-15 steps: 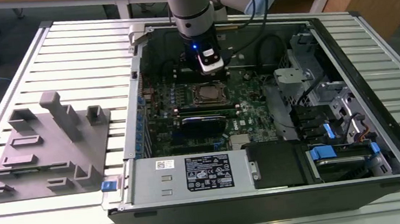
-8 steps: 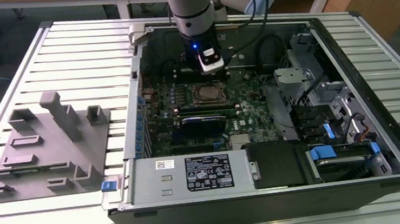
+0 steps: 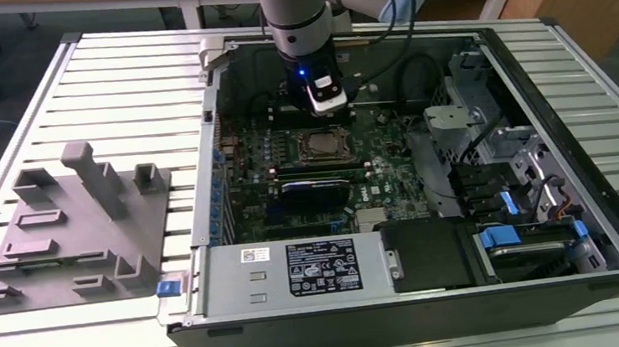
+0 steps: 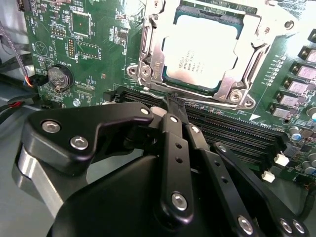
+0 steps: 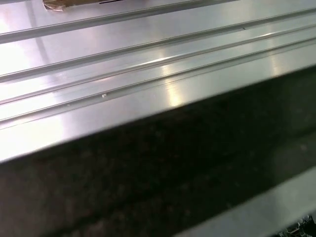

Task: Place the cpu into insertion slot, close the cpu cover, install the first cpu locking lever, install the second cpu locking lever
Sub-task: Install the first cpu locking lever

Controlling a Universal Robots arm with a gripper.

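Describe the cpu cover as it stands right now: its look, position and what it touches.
The cpu cover is a thin, shiny silver metal frame with a cut-out centre. It lies closed and flat over the cpu, whose grey top shows through the opening. Screws sit at its corners. The gripper hovers just beside its edge, near the memory slots.

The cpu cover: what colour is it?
Silver, shiny metal; the cpu cover shows best in the second wrist view.

An open black computer case (image 3: 434,314) lay on a ribbed metal table (image 3: 111,81). A grey moulded fixture tray (image 3: 79,227) sat at the exterior view's left of the case.
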